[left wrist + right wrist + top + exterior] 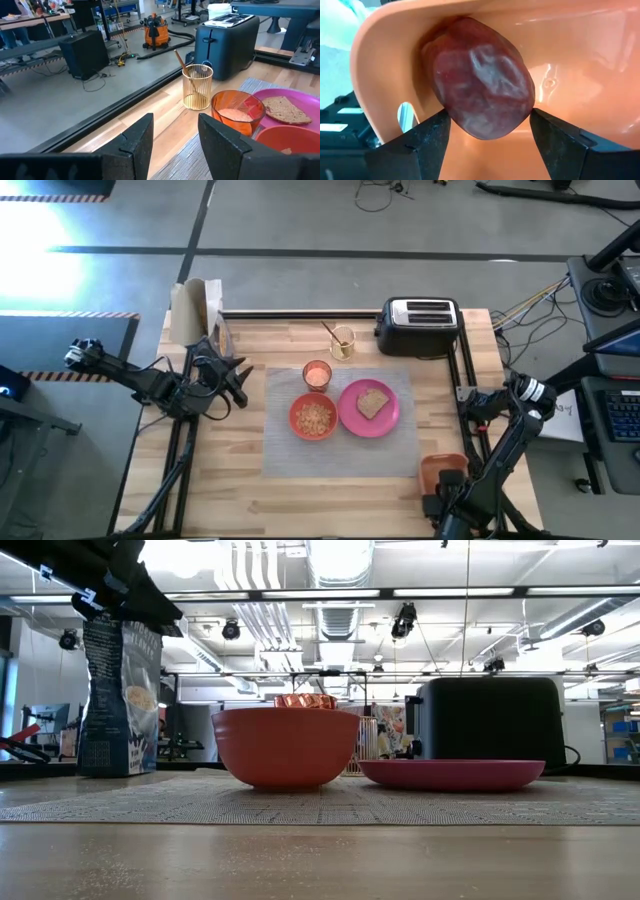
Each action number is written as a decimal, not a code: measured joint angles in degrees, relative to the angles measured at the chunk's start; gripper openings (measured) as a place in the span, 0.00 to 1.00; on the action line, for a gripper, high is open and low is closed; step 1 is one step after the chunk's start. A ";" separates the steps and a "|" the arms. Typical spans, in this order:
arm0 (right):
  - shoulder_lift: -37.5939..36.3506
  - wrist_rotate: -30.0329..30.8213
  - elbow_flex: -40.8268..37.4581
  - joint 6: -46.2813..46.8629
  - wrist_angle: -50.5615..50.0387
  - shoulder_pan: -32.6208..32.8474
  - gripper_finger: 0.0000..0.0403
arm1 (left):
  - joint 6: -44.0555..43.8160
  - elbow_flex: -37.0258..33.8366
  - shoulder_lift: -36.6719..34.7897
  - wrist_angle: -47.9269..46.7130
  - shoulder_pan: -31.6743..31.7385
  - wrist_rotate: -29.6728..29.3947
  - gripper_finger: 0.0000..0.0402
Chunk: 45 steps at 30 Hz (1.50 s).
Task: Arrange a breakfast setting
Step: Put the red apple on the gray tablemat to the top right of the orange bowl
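At 5 o'clock, your right gripper (489, 131) straddles fruit (482, 80) in tray (441, 471), jaws wide, pads flanking for pickup. Left gripper (172, 142) idles empty, half-open, at 9; plate (385, 418) w/ toast (372, 402) center.

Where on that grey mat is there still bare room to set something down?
Free: the mat strip in front of the bowl and pink plate, and its left edge beside the bowl. Crowded: the middle, where bowl, plate and orange cup cluster.
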 joint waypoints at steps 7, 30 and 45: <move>-0.02 1.44 -0.04 -2.27 0.05 -0.03 0.64 | 0.02 0.00 -0.02 -0.10 0.00 0.00 0.35; -1.83 1.37 3.07 2.17 -0.23 -0.10 0.29 | 0.04 0.00 0.02 -0.04 0.00 -0.01 0.35; -5.04 7.31 4.02 16.73 -5.45 -0.59 0.14 | 0.02 0.00 0.02 -0.06 -0.02 -0.02 0.35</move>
